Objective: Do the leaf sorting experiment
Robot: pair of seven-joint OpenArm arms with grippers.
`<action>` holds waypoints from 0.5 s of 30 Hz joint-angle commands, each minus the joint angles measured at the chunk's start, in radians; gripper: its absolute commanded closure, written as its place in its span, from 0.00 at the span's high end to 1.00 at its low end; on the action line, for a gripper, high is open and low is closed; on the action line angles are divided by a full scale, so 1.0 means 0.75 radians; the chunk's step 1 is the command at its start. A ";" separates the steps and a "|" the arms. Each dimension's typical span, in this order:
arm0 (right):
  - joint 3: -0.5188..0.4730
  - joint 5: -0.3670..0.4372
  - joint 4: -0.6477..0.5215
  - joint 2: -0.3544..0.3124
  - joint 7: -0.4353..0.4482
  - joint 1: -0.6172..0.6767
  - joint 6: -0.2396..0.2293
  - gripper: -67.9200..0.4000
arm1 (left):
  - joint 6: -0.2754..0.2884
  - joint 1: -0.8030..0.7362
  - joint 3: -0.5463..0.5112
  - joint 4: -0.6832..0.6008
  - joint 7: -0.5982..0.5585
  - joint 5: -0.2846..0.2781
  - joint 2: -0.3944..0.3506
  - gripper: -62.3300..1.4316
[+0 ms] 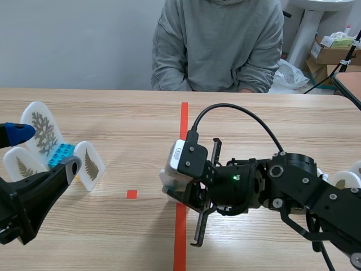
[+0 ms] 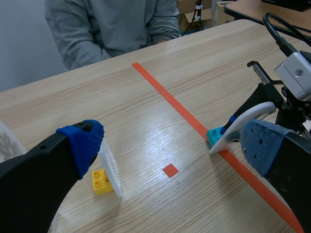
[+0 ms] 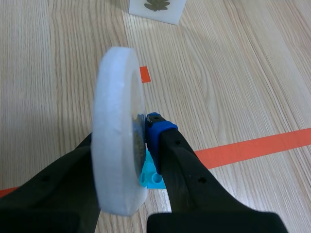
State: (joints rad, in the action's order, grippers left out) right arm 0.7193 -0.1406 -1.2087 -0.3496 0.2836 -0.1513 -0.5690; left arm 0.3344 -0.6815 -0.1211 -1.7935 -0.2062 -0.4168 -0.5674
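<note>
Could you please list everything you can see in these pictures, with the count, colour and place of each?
leaf cards: three, white with leaf prints, standing at the table's left
held card: one, white, at the tape line mid-table, between the right gripper's fingers
hidden card: at least one, white, partly behind the right arm
blue brick: one, light blue, among the left cards
yellow brick: one, yellow, at the foot of a left card
cyan brick: one, cyan, under the held card
boxes: about two, brown, beyond the table's far right corner
table: one, light wood
person: one, grey hoodie, across the table
left gripper: black, blue pads, open
right gripper: black, shut on the held card
</note>
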 commanded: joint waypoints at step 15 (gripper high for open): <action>-0.477 0.485 -0.013 -0.008 -0.159 0.070 0.001 0.07 | 0.002 0.005 0.006 -0.027 -0.018 -0.008 0.010 0.97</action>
State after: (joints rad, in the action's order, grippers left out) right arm 0.3668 0.2108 -1.2087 -0.3492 0.1513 -0.0921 -0.5682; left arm 0.3344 -0.6815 -0.1211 -1.7935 -0.2062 -0.4168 -0.5674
